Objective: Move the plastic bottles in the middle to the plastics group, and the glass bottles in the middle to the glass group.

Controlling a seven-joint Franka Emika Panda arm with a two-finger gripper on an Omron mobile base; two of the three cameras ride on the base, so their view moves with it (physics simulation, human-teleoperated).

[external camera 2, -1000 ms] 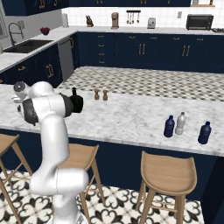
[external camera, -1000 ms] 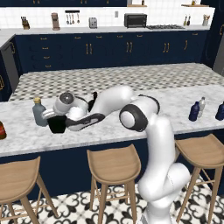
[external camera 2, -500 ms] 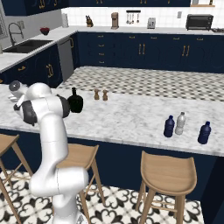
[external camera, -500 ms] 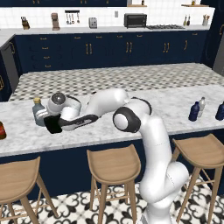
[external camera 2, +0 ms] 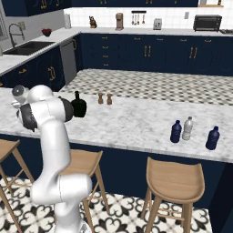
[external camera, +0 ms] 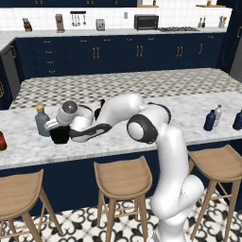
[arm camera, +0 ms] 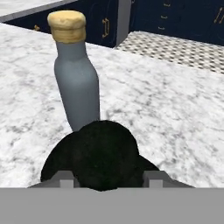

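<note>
The white arm [external camera: 156, 142] is rising from the floor in front of the stools, bending at its dark elbow and stretching low and far to its left across the marble counter [external camera: 189, 111]. Its gripper [external camera: 57, 132] is sitting around a black bottle [external camera: 60, 135] that is standing on the counter just beside the tall grey bottle [external camera: 42, 122] with the tan cap. In the hand view the black bottle [arm camera: 101, 155] is lying between the two fingertips [arm camera: 65, 180], which are flanking it; whether they are pressing on it or standing slightly apart from it cannot be told. A reddish-brown bottle [external camera: 2, 141] is standing farther left of the grey bottle. A second black bottle [external camera 2: 78, 105] is standing on the counter near the arm's shoulder, well apart from the grey bottle.
</note>
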